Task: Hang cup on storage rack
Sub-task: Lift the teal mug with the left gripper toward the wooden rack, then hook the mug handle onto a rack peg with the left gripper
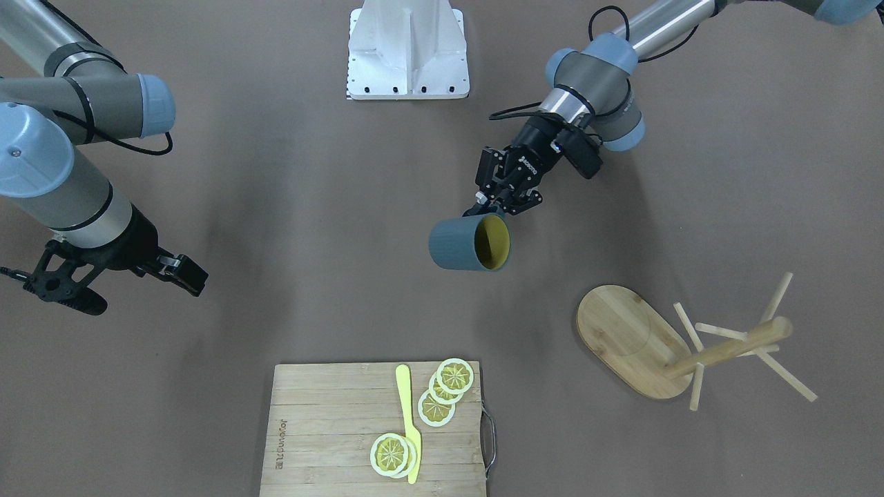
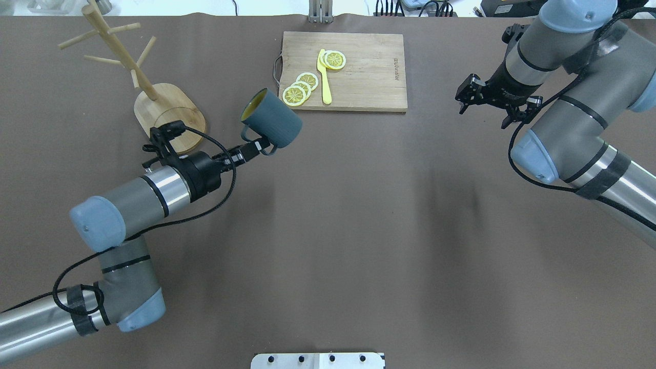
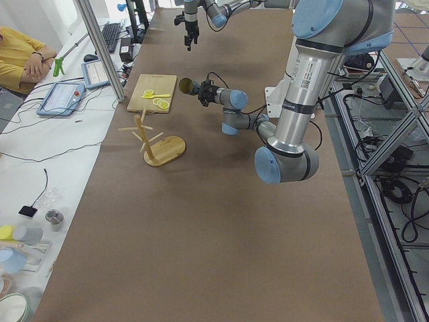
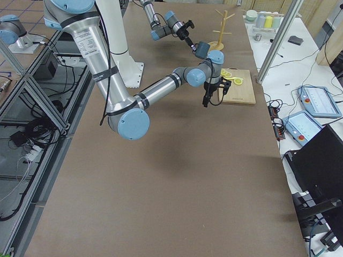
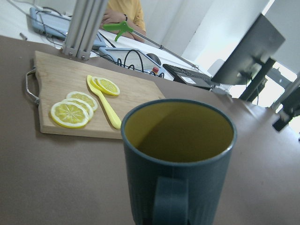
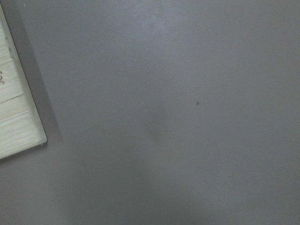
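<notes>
Far-left corner of the table: the storage rack point(image 2: 169, 108) stands upright, base flat, thin pegs angled up and out, none loaded. Just right of it, out from the far edge, my left claw point(image 2: 263, 147) is clenched on the handle of the cup point(image 2: 274, 120). The cup is aloft and tipped on its side, with the yellowish mouth turned toward the far-left corner. Risks as I judge them: I only have the loop, so the cup could swivel in the jaws on any quick turn. My fingers fill part of the loop, so little opening is left for a peg. A missed peg would hit the ribbed wall and could shove or tip the light rack. My wrist and its cable sit close over the rack base in the overhead view, so a snag is possible. Next right, at the middle of the far edge, is the cutting board point(image 2: 359, 77) with lemon slices point(image 2: 295, 94) and a yellow utensil point(image 2: 324, 77). Its left handle end is near the cup bottom, so swinging right is tight. Toward the near edge and the table's middle there is brown surface to back into. Toward the right end, my right claw point(image 2: 484, 105) hangs released, holding nothing, well apart.
</notes>
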{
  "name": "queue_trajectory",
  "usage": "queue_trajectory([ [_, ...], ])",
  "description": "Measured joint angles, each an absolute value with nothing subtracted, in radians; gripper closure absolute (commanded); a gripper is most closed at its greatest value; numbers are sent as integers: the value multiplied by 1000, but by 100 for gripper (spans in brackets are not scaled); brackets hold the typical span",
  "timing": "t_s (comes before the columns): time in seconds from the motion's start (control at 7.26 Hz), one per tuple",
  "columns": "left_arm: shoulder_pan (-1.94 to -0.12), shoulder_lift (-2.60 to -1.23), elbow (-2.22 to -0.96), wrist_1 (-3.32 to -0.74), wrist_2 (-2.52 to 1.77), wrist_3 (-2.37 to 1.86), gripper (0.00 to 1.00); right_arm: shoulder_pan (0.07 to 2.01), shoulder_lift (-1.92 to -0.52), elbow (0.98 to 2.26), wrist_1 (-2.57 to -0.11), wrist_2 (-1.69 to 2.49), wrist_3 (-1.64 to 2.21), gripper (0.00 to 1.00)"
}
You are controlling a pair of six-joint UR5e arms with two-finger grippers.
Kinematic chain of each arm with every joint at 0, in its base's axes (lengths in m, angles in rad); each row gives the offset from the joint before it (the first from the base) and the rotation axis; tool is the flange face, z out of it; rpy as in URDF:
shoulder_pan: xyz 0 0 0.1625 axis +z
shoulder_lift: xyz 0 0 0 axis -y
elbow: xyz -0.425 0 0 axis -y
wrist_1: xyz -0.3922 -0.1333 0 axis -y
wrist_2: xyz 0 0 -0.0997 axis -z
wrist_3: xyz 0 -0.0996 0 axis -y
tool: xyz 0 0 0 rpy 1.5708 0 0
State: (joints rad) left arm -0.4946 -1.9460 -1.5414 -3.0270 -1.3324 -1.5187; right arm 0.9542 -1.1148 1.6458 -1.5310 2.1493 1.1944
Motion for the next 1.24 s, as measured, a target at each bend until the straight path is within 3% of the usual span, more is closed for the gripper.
queue_trajectory([
  [0.41,-677,-1939,-1507,-3149,-1384,-2088,100,953,-1113,1646,-1531,2117,1194,0],
  [0.69,-811,-1947,-1396,-3229,-1489,-2413,100,951,-1112,1648,-1531,2109,1195,0],
  [1.24,-905,-1947,-1307,-3320,-1565,-2690,100,935,-1107,1646,-1531,2086,1198,0],
])
